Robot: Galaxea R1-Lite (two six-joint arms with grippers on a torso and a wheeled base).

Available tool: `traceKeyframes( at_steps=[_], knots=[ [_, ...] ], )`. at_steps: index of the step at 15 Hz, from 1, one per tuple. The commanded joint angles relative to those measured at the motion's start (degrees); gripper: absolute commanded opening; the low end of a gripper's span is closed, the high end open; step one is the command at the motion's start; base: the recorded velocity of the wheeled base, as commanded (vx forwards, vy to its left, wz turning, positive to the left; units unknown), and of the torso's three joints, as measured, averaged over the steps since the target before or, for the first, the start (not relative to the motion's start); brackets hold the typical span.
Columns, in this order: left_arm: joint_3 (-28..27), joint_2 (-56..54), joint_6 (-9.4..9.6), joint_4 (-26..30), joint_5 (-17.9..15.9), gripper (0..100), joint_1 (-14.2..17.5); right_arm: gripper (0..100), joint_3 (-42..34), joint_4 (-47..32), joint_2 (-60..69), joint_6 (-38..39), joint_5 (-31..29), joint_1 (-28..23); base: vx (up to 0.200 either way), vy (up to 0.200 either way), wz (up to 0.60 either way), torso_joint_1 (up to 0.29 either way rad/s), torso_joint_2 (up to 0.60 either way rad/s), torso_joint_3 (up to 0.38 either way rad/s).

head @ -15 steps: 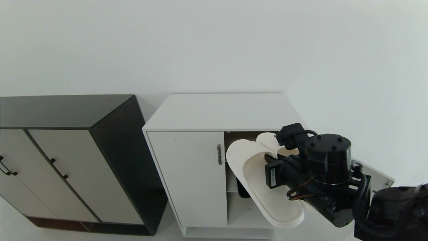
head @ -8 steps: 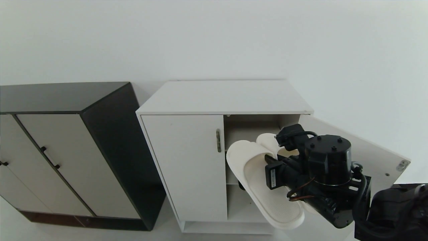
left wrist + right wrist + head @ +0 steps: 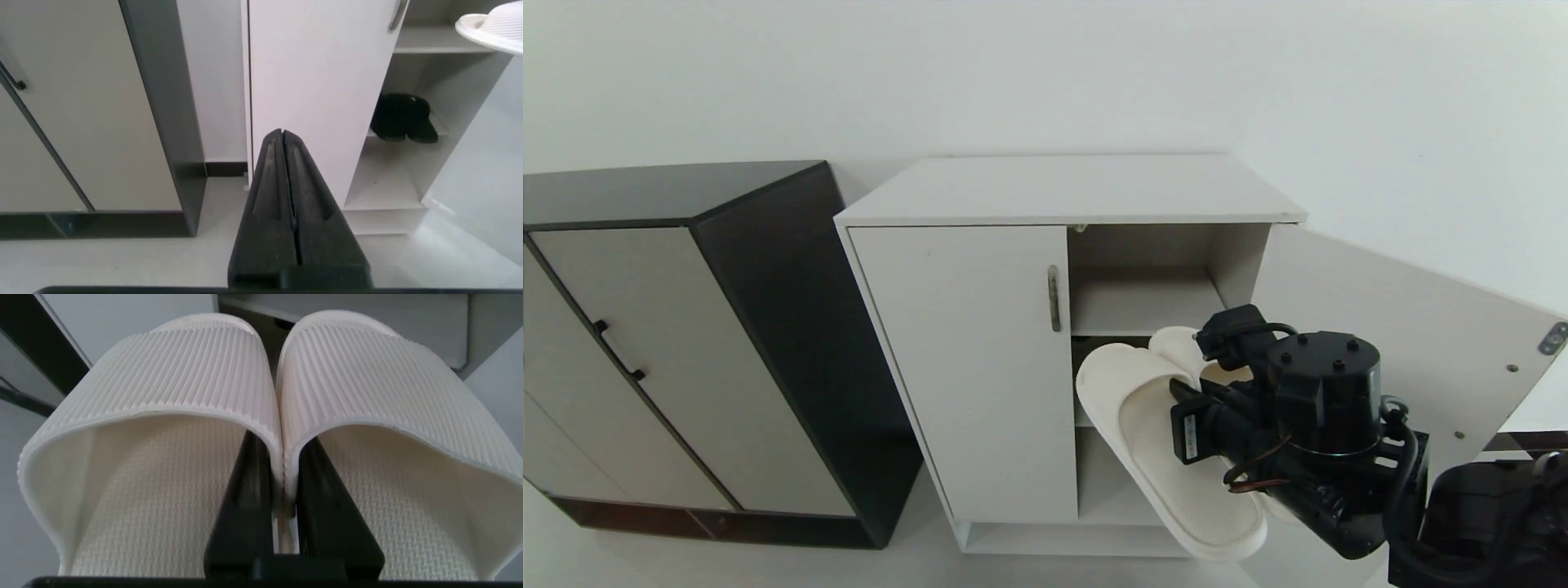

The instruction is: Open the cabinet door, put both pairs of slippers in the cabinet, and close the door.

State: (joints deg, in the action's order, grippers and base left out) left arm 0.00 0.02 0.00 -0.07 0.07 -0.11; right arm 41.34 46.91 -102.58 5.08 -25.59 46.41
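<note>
As my head camera is shifting, the cabinet (image 3: 1062, 192) is standing higher in that view and its upper shelf (image 3: 1143, 302) is now showing; the furniture itself is not moving. My right pincer (image 3: 276, 502) is keeping its place, clamping nearly closed on the inner walls of the white slippers (image 3: 1168, 457), held just before the opening, beside the open door (image 3: 1380, 327). The black slippers (image 3: 406, 118) are already lying inside, below that shelf. My left pincer (image 3: 283, 175) is hanging fully closed, gripping nothing. I am judging the insertion approach as under way, with door closing outstanding.
</note>
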Motion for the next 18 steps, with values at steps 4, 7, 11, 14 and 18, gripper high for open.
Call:
traceKeyframes(
  at_steps=[4,7,11,14,18],
  knots=[
    [0.00,-0.02,0.00,-0.01,0.01,0,0.02,0,-0.38,0.20,-0.51,0.01,0.10,0.08,0.000,0.000,0.00,-0.137,0.46,0.339],
    [0.00,-0.02,0.00,-0.01,0.01,0,-0.07,0,-0.47,1.08,-0.86,-0.07,0.10,0.08,0.000,0.000,0.00,-0.103,0.45,0.359],
    [0.00,0.06,0.00,-0.01,0.01,0,-0.07,0,-0.82,1.08,-0.86,-0.43,0.10,0.08,0.000,0.000,0.00,-0.046,0.44,0.387],
    [0.00,0.06,0.00,-0.01,0.01,0,0.02,0,-0.82,1.17,-0.86,-0.51,0.10,0.08,0.000,0.000,0.00,-0.012,0.21,0.204],
    [0.00,-0.02,0.00,-0.01,0.01,0,0.02,0,-1.00,1.78,-0.86,-0.51,0.19,0.08,0.000,0.000,0.00,0.001,0.03,0.021]
  ],
)
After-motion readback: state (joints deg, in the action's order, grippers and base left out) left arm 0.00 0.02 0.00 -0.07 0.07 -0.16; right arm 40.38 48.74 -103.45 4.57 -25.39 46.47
